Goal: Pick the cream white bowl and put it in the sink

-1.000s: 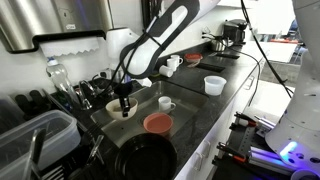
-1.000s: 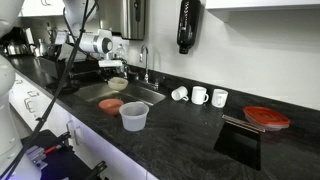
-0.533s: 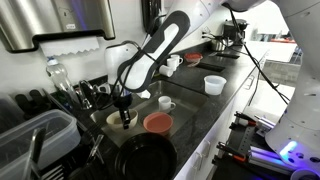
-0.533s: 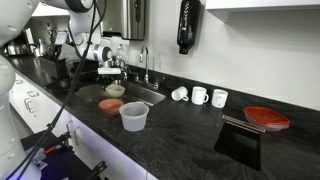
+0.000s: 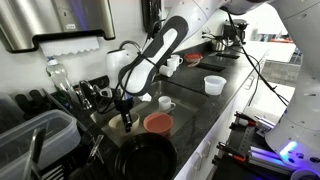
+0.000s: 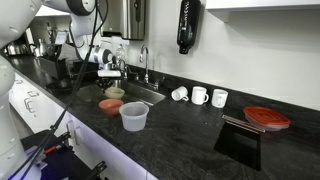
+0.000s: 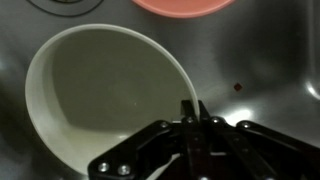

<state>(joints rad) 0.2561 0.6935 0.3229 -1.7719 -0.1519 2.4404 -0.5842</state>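
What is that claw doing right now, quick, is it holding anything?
The gripper: jaws shut on the rim of the cream white bowl, holding it inside the sink.

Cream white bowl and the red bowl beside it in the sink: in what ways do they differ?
Colour: the cream white bowl is pale, while the red bowl is salmon red. State: the gripper pinches the cream white bowl's rim, while the red bowl is free of it. Both are inside the sink, open side up.
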